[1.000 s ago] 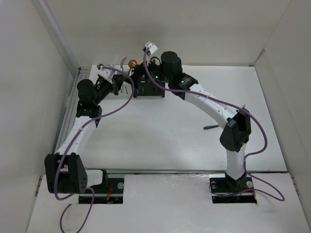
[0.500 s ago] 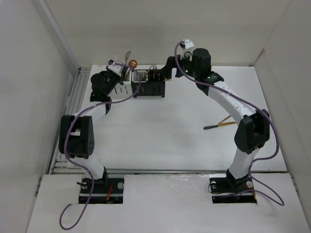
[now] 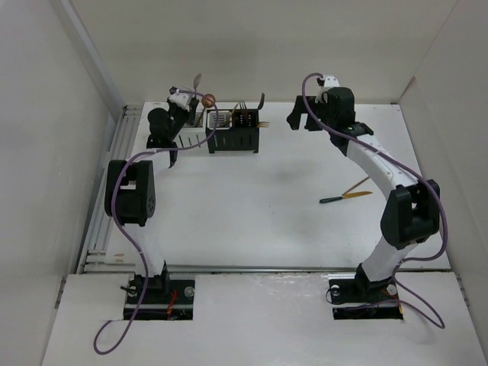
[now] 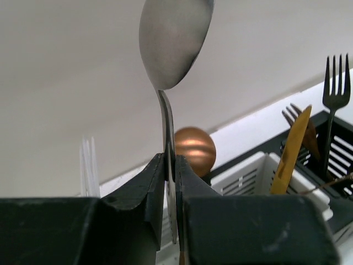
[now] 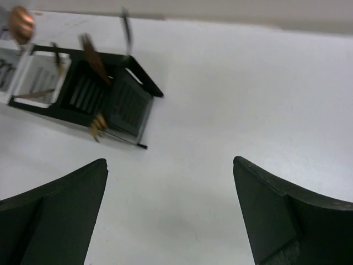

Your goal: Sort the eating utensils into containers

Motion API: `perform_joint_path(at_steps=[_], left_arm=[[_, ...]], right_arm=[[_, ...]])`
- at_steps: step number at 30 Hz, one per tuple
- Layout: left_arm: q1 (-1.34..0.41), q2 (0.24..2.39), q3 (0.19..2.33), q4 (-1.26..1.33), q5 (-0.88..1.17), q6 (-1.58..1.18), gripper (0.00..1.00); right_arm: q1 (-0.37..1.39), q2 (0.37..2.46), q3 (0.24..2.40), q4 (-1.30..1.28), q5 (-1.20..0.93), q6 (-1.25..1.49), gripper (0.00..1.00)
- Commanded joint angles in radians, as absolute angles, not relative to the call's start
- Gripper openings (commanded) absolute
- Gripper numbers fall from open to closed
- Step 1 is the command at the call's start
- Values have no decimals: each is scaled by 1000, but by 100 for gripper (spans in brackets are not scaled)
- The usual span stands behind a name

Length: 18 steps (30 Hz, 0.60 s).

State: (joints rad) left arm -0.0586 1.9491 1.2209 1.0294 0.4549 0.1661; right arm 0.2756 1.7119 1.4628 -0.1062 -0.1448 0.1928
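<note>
My left gripper is at the back left, beside the row of containers. It is shut on the handle of a silver spoon that stands upright, bowl up; in the left wrist view my gripper pinches it tightly. Behind it are a copper round-bowled spoon, a gold knife and a dark fork standing in the white caddy and black caddy. My right gripper is open and empty, hovering over bare table right of the black caddy.
A dark-handled gold utensil and a thin gold stick lie on the table at the right. White walls close in the back and both sides. Thin white sticks stand at the left of the spoon.
My right gripper has drawn away from the containers to the right, empty. My left arm has lowered and reached further back with the silver spoon in it.
</note>
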Motion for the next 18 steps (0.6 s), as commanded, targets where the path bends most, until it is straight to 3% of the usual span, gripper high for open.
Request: perform_joint_path(at_steps=[1,2,3,4,5,9,13,18], left_arm=[[-38,1925,1183,1069,477,133,3],[-38,1925,1163,1069,477,133,6],[-38,1925,1151,1057,477,133,15],[-38,1925,1140,1057,477,133,15],[-38,1915,1140,1057,468,143,30],[-49,1891,1105,1046,421,156,63],[-49,1839,1095,1034,394,178,70],[-49,1781,1065,1002,364,198,71]], right_arm=[[226,1617,1447,-233,30,314,100],[213,1606,1433,-271,84,352,100],[181,1583,1405,-349,182,430,100],[163,1572,1388,-386,222,431,100],[141,1562,1367,-417,251,498,98],[31,1532,1250,-488,296,587,86],[-70,1560,1187,-499,275,588,81],[-103,1707,1245,-512,296,532,81]])
